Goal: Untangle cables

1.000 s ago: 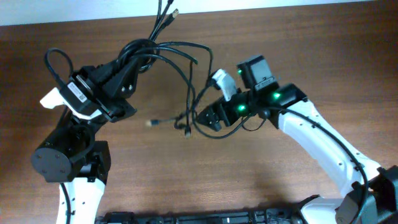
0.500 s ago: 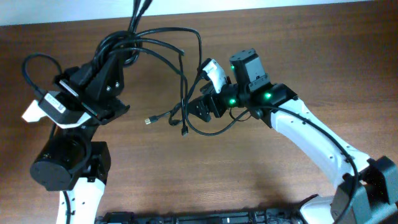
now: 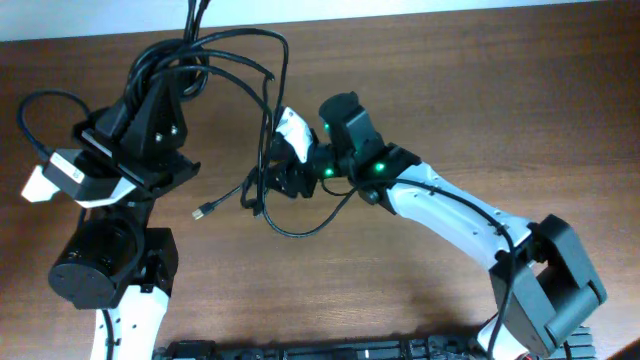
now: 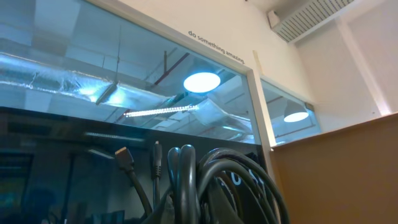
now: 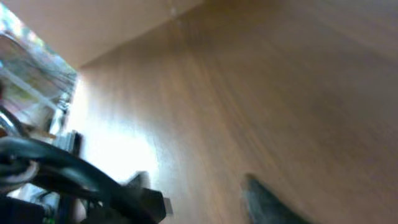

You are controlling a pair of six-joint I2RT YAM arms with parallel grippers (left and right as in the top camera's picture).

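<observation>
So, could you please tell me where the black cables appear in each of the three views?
Overhead: cables bunched at the upper left, strands trailing down to the centre.
Left wrist: cables at bottom centre, against ceiling lights.
Right wrist: cables in the lower left corner, blurred.
Shared landmark: the wooden table, which also fills the right wrist view.

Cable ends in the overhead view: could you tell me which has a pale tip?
The plug at the lower left of the cables, over the table; its tip is yellowish, the other ends look black.
</observation>
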